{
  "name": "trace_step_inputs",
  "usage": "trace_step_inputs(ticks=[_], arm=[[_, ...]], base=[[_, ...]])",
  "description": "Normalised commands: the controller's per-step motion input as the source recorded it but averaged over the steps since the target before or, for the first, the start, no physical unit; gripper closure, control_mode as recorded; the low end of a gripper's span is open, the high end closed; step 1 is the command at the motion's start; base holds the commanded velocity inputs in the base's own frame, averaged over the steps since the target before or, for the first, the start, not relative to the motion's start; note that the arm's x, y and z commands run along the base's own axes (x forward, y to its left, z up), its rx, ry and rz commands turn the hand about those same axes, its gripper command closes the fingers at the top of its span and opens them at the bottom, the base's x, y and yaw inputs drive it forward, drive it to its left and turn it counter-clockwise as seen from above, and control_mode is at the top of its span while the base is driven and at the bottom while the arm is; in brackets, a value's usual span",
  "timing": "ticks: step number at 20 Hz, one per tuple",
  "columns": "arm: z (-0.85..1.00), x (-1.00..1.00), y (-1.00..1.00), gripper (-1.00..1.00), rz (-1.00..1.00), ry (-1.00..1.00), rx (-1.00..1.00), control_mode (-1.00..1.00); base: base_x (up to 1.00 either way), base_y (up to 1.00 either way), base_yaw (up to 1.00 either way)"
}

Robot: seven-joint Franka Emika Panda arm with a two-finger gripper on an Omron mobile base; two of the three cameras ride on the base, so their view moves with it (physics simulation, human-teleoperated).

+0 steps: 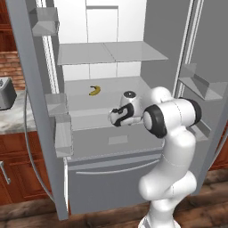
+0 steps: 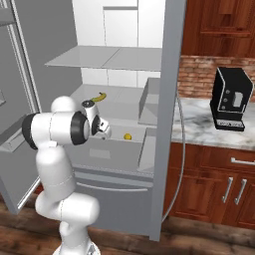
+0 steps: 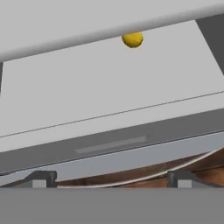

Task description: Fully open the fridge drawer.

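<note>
Two parted tips of the open pincer (image 3: 111,178) hover over the fridge drawer (image 3: 109,144), empty.

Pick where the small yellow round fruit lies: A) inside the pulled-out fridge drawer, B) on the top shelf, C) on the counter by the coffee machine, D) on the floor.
A: the yellow fruit sits on the floor of the fridge drawer, far behind its front panel; the hand view shows the same, with the fruit at the drawer's back.
</note>
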Motion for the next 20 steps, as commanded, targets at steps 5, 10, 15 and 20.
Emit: trace_step_inputs(ticks=[5,10,15,20], arm=[[-0.06,0.19,0.00,-1.00,0.00,-0.03,0.00,-1.00],[0.00,0.21,0.00,-1.00,0.00,-0.07,0.00,-1.00],[-0.15,0.22,0.00,-1.00,0.00,-0.06,0.00,-1.00],[-0.28,0.09,0.00,-1.00,0.00,-0.02,-0.04,-1.00]], base=[[0.00,0.00,0.00],[0.00,0.00,0.00],[0.00,0.00,0.00],[0.00,0.00,0.00]])
